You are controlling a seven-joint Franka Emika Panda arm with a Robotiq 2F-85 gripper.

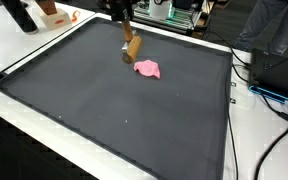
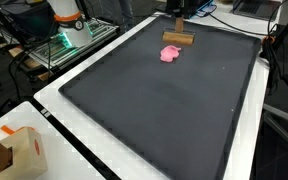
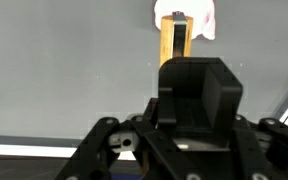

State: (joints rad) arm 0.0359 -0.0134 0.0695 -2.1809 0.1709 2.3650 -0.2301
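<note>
A tan wooden roller is held up near the far edge of a dark mat (image 1: 104, 110), also seen in the other exterior view (image 2: 177, 38). A pink crumpled object (image 1: 147, 68) sits just beside it (image 2: 170, 54). My gripper (image 1: 127, 34) holds the roller by its handle, above the wooden cylinder. In the wrist view the roller (image 3: 167, 45) stands out beyond the black gripper body, with its dark metal frame across its face and the pink object (image 3: 206, 18) behind it. The fingertips are mostly hidden.
The mat lies on a white table (image 2: 74, 120). A cardboard box (image 2: 19, 150) stands at one table corner. Cables and equipment (image 1: 269, 90) lie along one side, and a lit device (image 2: 69, 30) along another. An orange and white object (image 1: 52, 14) sits beyond the mat.
</note>
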